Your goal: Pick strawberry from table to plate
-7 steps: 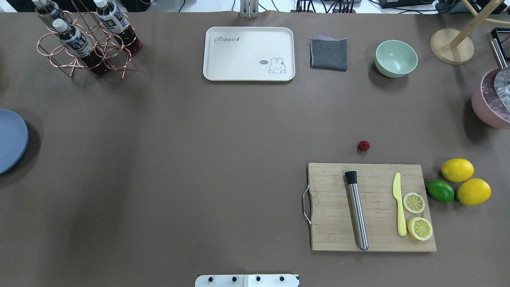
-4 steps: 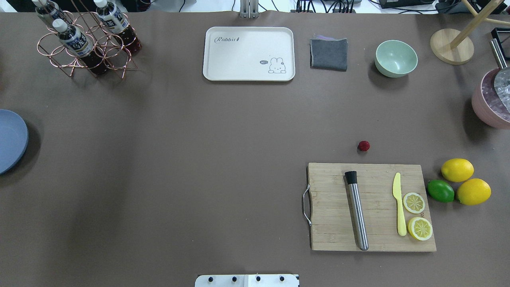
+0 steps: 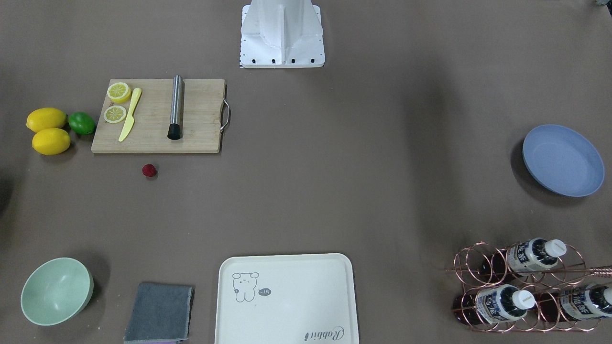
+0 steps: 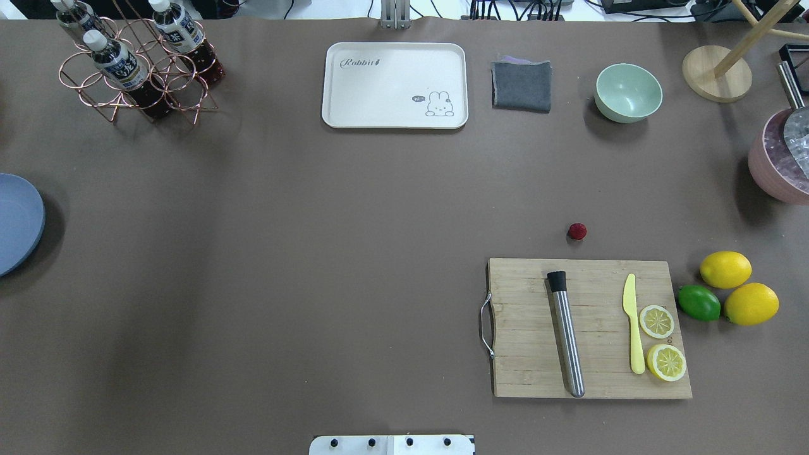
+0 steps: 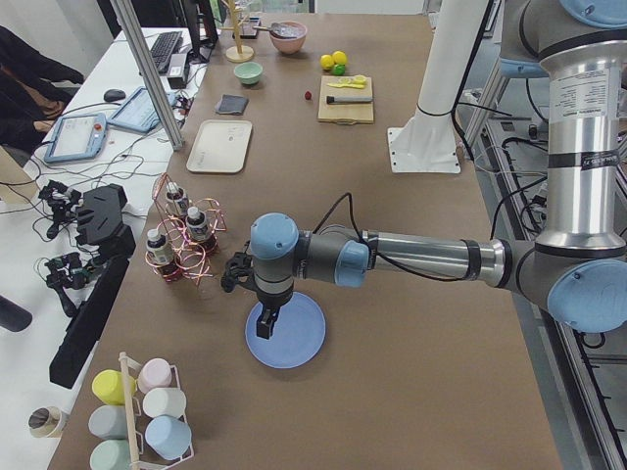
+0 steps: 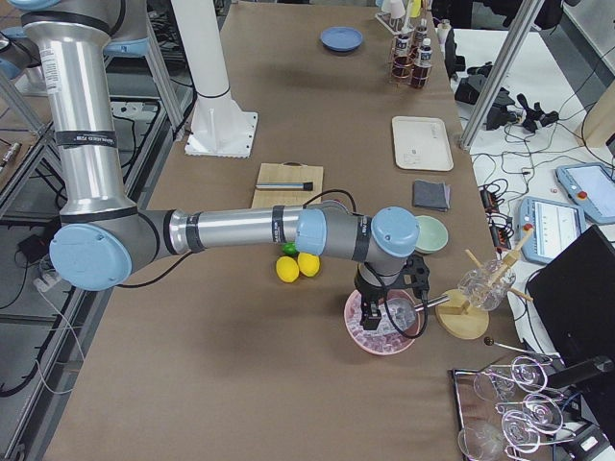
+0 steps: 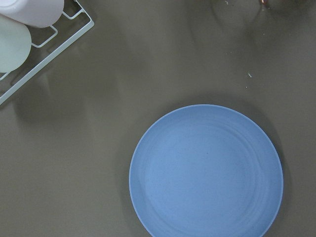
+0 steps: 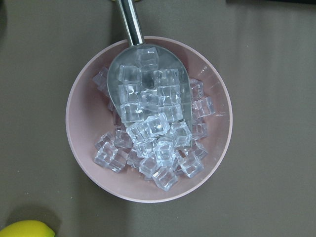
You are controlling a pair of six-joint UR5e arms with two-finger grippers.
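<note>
The strawberry [image 4: 576,231], a tiny dark red berry, lies on the table [image 4: 316,253] just beyond the far edge of the cutting board [image 4: 588,328]; it also shows in the front view [image 3: 149,170]. The blue-grey plate [image 4: 16,221] sits at the table's left end and fills the left wrist view [image 7: 206,173], with nothing on it. In the exterior left view my left gripper [image 5: 266,323] hangs over the plate [image 5: 299,343]. Over a pink bowl of ice cubes [image 6: 384,322] hangs my right gripper [image 6: 377,312]. I cannot tell whether either gripper is open or shut.
On the board lie a steel muddler [image 4: 565,335], a yellow knife [image 4: 632,328] and two lemon halves. Two lemons [image 4: 725,269] and a lime [image 4: 698,303] sit to its right. Cream tray [image 4: 395,85], grey cloth [image 4: 521,85], green bowl [image 4: 627,92] and bottle rack [image 4: 136,63] line the far edge.
</note>
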